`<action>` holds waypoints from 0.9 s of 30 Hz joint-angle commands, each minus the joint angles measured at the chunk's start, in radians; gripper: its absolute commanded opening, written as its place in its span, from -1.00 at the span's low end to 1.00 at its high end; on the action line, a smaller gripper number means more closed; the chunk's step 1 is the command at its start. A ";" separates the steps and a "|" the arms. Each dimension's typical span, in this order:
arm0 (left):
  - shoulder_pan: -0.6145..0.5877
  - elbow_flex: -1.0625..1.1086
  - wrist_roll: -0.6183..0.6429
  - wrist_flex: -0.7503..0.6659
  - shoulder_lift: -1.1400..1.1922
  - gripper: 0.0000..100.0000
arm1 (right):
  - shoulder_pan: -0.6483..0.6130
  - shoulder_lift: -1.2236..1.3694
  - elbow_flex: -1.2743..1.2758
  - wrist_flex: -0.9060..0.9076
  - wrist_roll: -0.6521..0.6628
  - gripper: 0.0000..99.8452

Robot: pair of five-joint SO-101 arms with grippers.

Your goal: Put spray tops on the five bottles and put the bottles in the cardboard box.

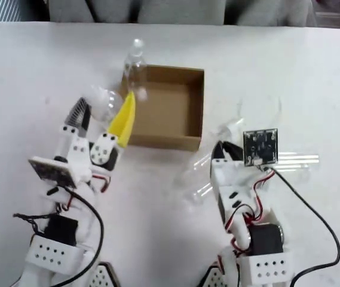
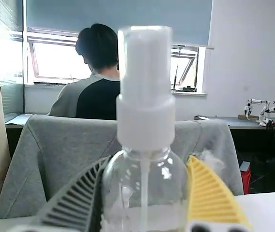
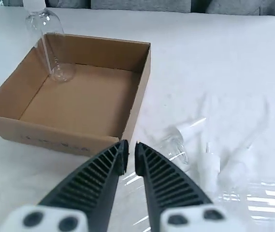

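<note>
Left end effector (image 2: 147, 166) pinches clear spray-topped plastic bottle (image 2: 144, 200), base cut off; right end effector (image 3: 130, 150) pressed together.

A white table (image 1: 313, 89), with a grey-draped chair (image 2: 31, 159) and window (image 2: 55, 60) behind.

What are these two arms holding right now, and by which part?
The left end effector grips a clear bottle by its body, below the white spray top. The right end effector holds nothing.
</note>
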 commanded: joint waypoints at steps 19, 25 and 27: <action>-0.081 -0.322 -0.008 -0.485 0.954 -0.95 | 0.001 -0.300 0.338 -0.214 0.012 -0.97; -0.090 -0.404 -0.008 -0.694 1.230 -0.95 | 0.001 -0.300 0.364 -0.236 0.012 -0.97; -0.090 -0.410 -0.008 -0.776 1.310 -0.95 | 0.001 -0.300 0.365 -0.236 0.012 -0.97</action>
